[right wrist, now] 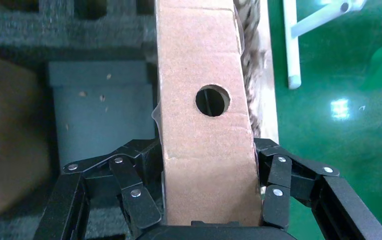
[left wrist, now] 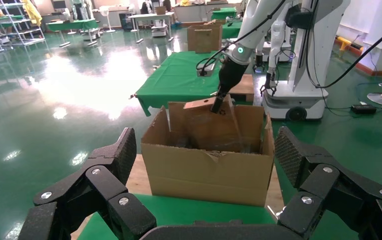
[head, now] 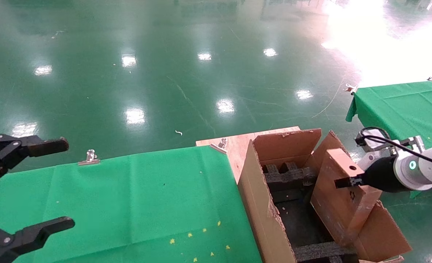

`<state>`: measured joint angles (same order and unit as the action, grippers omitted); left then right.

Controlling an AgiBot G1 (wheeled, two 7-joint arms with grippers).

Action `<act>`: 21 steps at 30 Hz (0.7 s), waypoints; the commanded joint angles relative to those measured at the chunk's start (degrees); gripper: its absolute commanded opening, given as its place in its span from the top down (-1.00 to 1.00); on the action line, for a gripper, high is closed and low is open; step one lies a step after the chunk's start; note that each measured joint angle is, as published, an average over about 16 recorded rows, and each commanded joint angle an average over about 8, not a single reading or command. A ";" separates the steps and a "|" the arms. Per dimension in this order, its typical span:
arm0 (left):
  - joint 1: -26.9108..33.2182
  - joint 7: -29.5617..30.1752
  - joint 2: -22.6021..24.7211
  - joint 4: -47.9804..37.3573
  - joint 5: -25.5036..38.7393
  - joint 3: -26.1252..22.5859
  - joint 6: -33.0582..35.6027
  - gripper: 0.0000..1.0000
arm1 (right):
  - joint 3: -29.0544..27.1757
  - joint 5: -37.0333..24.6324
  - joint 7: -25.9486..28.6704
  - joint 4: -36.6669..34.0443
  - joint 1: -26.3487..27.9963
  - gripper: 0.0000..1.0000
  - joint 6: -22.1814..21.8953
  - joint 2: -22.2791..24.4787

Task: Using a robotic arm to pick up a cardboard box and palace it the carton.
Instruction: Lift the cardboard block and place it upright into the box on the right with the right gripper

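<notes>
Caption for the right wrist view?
Right tool clamps slim cardboard box, holed edge showing, above the carton's foam insert.

Head view: high above, angled down over the carton [head: 263, 204] and green table [head: 128, 204]. Left wrist view: low, level, facing the carton [left wrist: 209, 170] from the table side, mid-range. Right wrist view: tight over the cardboard box [right wrist: 204, 150], down into the carton. Carton common to all.

Cardboard box [right wrist: 206, 150] between the jaws: matt, fibrous brown cardboard. Carton [head: 265, 204]: corrugated, ragged-edged. Floor [head: 165, 73]: glossy green.
</notes>
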<state>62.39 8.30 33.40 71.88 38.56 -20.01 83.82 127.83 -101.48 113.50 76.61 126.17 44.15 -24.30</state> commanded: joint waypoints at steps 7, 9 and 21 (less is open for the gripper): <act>0.00 0.00 0.00 0.00 0.00 0.00 0.00 -1.00 | 0.01 -1.76 1.93 -0.15 -0.38 1.00 -1.18 -0.19; 0.00 0.00 0.00 0.00 0.00 0.00 0.00 -1.00 | 0.10 -2.08 2.50 -0.16 -0.79 1.00 -1.63 -0.23; 0.00 0.00 0.00 0.00 -0.01 -0.01 0.00 -1.00 | 0.91 -2.79 5.85 -0.24 -4.79 1.00 -4.95 -0.81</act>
<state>62.39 8.29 33.40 71.88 38.56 -20.02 83.81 128.76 -104.19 119.27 76.28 121.33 39.33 -25.22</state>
